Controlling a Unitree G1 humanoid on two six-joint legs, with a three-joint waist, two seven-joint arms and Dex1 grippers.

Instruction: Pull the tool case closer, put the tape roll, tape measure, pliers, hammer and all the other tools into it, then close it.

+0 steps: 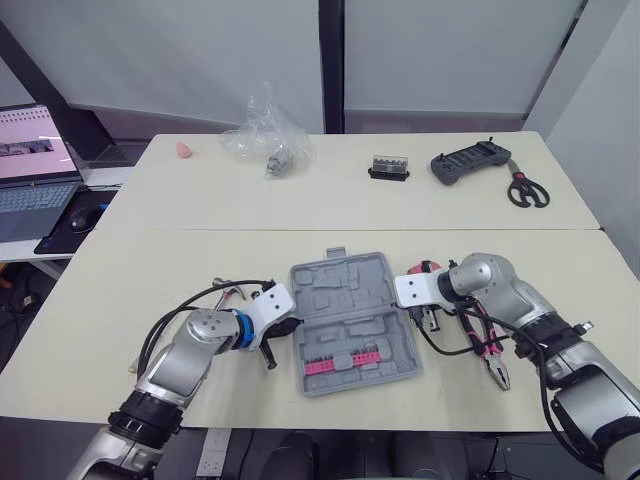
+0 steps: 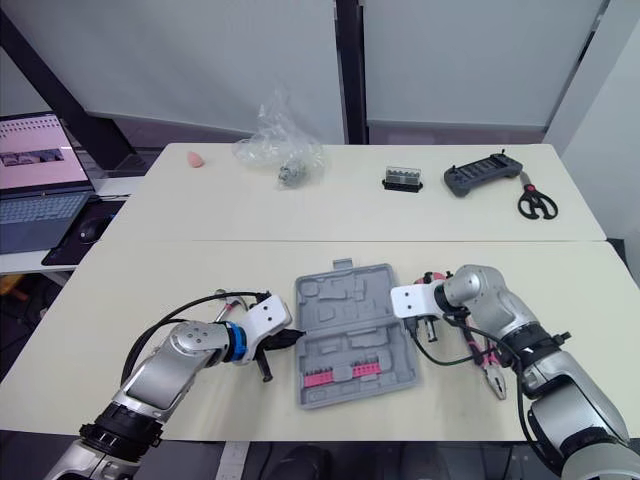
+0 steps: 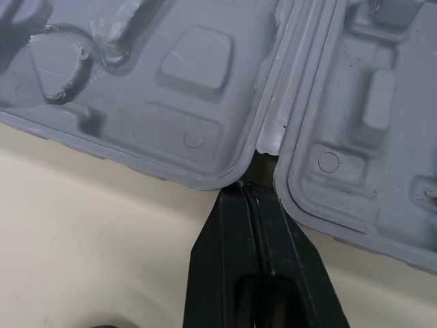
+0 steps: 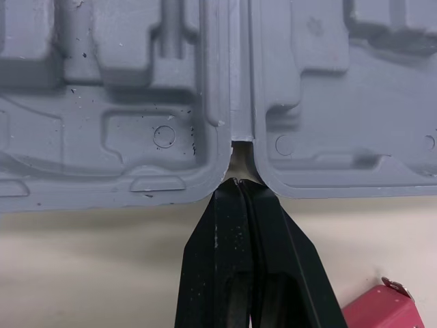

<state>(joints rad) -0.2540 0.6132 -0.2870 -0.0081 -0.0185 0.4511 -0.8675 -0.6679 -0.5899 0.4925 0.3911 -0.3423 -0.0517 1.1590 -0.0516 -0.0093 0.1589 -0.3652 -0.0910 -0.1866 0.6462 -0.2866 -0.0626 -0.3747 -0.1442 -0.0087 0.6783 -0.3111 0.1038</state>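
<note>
The grey tool case (image 1: 350, 320) lies open and flat on the near table, with a row of pink bits (image 1: 345, 357) in its front half. My left gripper (image 1: 293, 326) is shut, its tips at the hinge notch on the case's left edge (image 3: 263, 140). At the hinge notch on the right edge (image 4: 239, 130), my right gripper (image 1: 412, 315) is likewise shut. Pliers (image 1: 490, 345) with red and black handles lie to the right of the case under my right arm. A red tool (image 1: 427, 268) sits behind that gripper. Metal tools (image 1: 232, 293) lie behind my left arm.
On the far table sit a crumpled plastic bag (image 1: 265, 135), a small black bit holder (image 1: 388, 168), a black controller (image 1: 470, 160), scissors (image 1: 527, 190) and a pink object (image 1: 184, 150). A laptop (image 1: 35, 160) stands on a desk at the far left.
</note>
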